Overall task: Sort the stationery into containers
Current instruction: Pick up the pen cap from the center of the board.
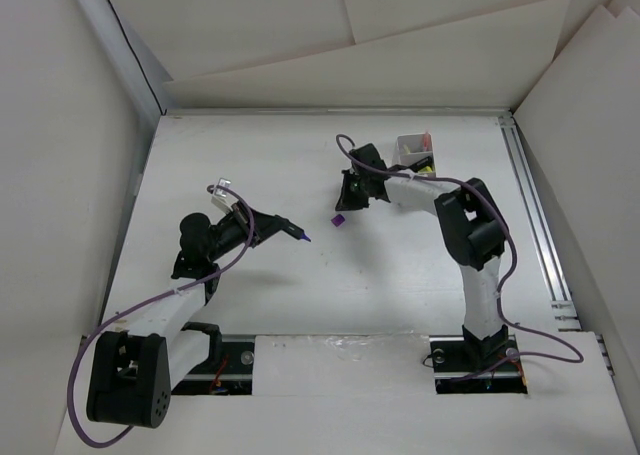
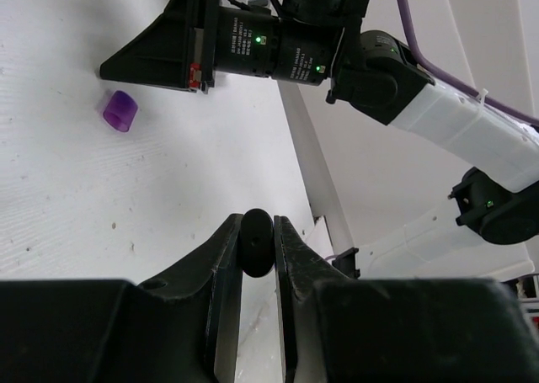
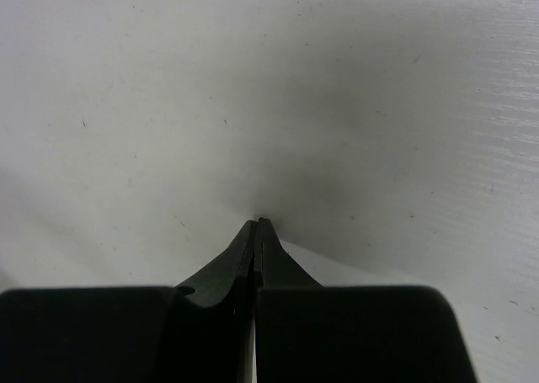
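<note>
My left gripper [image 1: 272,229] is shut on a black highlighter [image 1: 295,235] whose uncapped purple tip points right, above the table. In the left wrist view its round black barrel end [image 2: 255,247] sits pinched between my left gripper's [image 2: 255,230] two fingers. A loose purple cap [image 1: 338,219] lies on the table, also visible from the left wrist [image 2: 120,111]. My right gripper [image 1: 348,200] hangs just behind that cap, shut and empty, its tips [image 3: 258,223] close to the white surface. The white box [image 1: 412,151] stands at the back right with coloured stationery inside.
White walls [image 1: 60,175] enclose the table on the left, back and right. A metal rail [image 1: 535,225] runs along the right edge. The right arm's body [image 2: 278,50] crosses the top of the left wrist view. Purple cables [image 1: 230,265] loop beside both arms.
</note>
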You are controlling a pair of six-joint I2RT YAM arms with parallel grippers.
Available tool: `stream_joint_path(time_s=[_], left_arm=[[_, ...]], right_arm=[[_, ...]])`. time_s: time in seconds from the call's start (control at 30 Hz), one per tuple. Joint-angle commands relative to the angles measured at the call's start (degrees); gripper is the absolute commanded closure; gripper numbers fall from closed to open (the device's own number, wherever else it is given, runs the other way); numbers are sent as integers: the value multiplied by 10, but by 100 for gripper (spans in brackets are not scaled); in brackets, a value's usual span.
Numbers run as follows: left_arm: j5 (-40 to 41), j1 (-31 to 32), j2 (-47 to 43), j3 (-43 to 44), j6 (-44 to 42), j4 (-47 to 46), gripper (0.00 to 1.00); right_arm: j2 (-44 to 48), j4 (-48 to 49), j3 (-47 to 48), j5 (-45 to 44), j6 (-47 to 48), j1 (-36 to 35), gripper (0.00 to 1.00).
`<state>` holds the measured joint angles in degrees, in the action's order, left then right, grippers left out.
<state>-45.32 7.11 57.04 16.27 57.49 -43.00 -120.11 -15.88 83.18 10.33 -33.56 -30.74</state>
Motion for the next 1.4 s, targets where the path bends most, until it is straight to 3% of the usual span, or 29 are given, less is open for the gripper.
stream_joint_path(time_s=[0.0,0.4,0.73,0.87,0.9,1.0,1.13,1.37], left_arm=[[-4,-2,-10,15,-20,-11,100],[-9,-2,1,15,-20,-11,100],[-9,-2,-4,15,-20,-16,100],[-9,-2,-4,15,-20,-16,100],[-9,-2,-4,15,-20,-16,100],[-9,-2,-10,15,-20,-11,100],[-15,-2,-3,15,-9,-20,100],[-50,-2,8,20,26,-46,100]], right_arm=[[1,15,-3,6,4,-2,100],[89,54,-141,-29,-24,-1,100],[140,54,-166,-74,-34,-24,100],[179,48,-173,-109,-34,-24,81],[202,48,-178,-115,-27,-31,70],[227,53,-190,-120,0,-45,49],[197,-1,-159,-116,79,-72,41],[150,-40,-111,-122,153,-103,40]])
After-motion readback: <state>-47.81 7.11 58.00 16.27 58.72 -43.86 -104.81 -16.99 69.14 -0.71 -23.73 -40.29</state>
